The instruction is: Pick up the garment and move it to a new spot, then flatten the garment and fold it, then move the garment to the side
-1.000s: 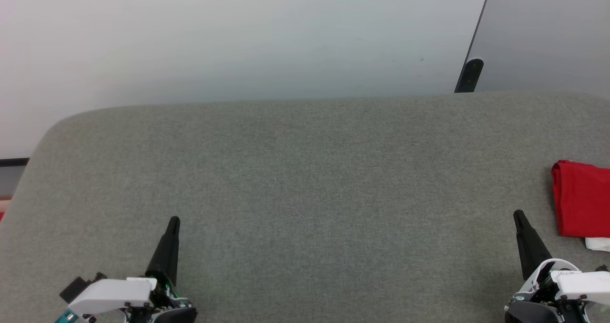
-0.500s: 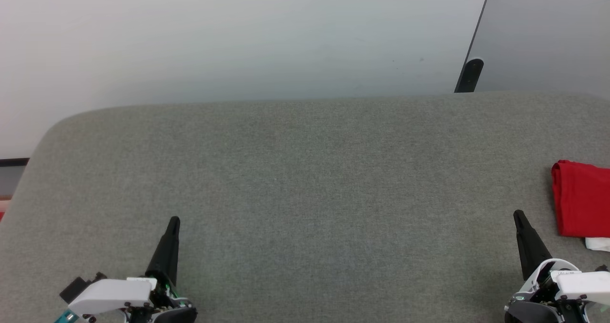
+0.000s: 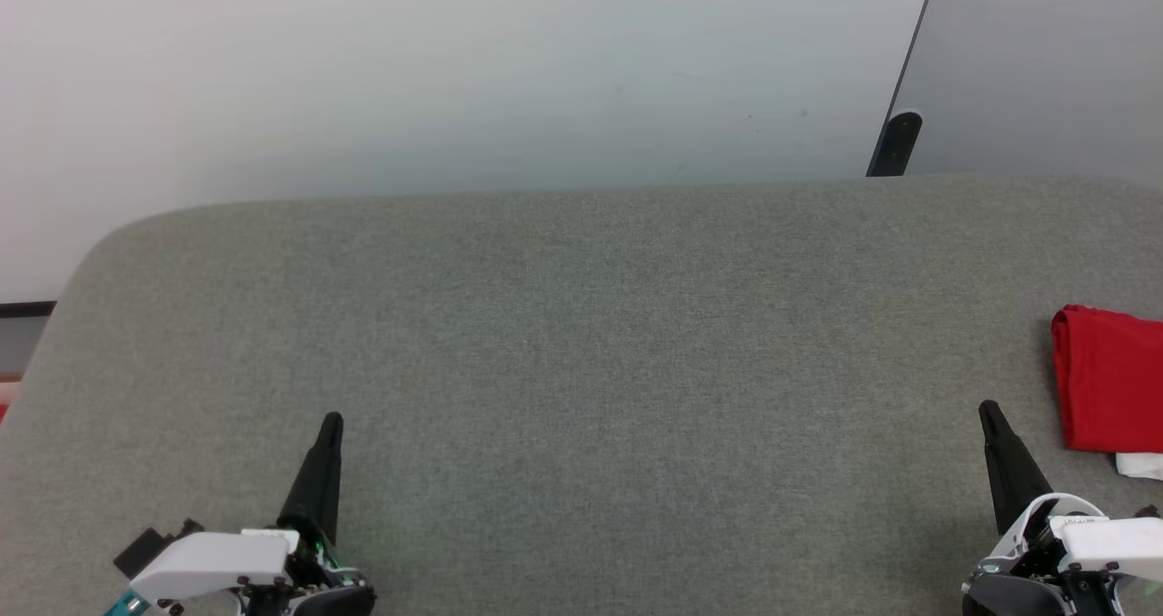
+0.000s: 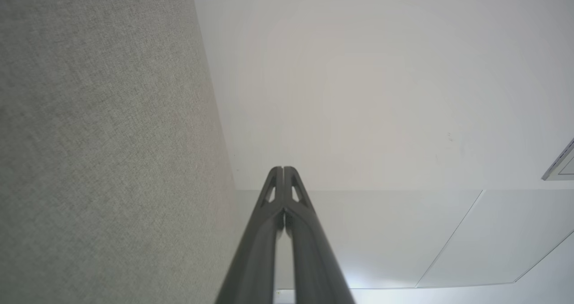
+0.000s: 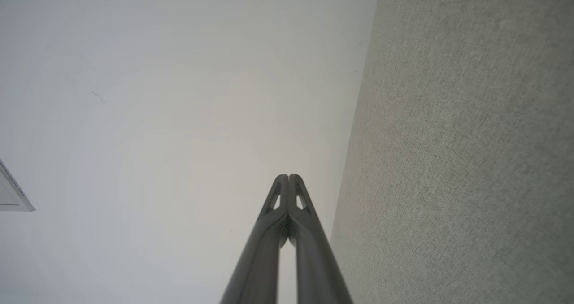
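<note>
The garment lies folded as a flat red block at the right edge of the grey surface, with a scrap of white fabric showing at its near corner; its right part is cut off by the picture's edge. My right gripper stands shut and empty just to the left of it, apart from the cloth. At the lower left my left gripper is shut too, holding nothing. In the wrist views both pairs of fingertips press together, the left gripper and the right gripper pointing past the surface's edge toward a pale wall.
The grey fabric-covered surface spans the whole view, with a rounded far-left corner. Behind it rises a pale wall, and a dark post with a slanted grey panel stands at the back right.
</note>
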Controlling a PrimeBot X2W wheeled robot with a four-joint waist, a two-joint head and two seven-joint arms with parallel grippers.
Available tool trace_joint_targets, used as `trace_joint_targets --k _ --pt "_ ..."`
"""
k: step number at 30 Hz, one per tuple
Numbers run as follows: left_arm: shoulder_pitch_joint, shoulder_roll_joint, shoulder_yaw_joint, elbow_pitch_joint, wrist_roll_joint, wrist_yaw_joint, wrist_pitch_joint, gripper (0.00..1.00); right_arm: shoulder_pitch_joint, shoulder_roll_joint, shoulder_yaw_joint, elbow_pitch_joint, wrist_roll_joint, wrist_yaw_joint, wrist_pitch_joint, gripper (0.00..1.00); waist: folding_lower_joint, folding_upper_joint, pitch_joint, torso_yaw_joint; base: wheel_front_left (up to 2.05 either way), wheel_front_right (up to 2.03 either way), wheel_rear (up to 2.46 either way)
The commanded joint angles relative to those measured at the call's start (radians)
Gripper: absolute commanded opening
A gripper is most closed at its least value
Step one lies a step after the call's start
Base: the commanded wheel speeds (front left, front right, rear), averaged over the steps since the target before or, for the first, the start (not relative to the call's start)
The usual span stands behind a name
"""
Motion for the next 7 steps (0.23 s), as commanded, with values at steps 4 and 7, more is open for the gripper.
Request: trace_joint_targets --k 4,7 --pt "-0.010 0.000 0.002 0.001 -0.003 -0.006 0.003 0.00 -0.003 0.003 0.002 0.000 0.004 -0.001 0.000 0.00 0.0000 0.0000 0.000 0.000 0.00 0.00 0.00" --pt "-0.010 0.000 0.002 0.001 -0.003 -0.005 0.003 0.00 -0.003 0.003 0.002 0.000 0.004 -0.001 0.000 0.00 0.0000 0.0000 0.000 0.000 0.00 0.00 0.00"
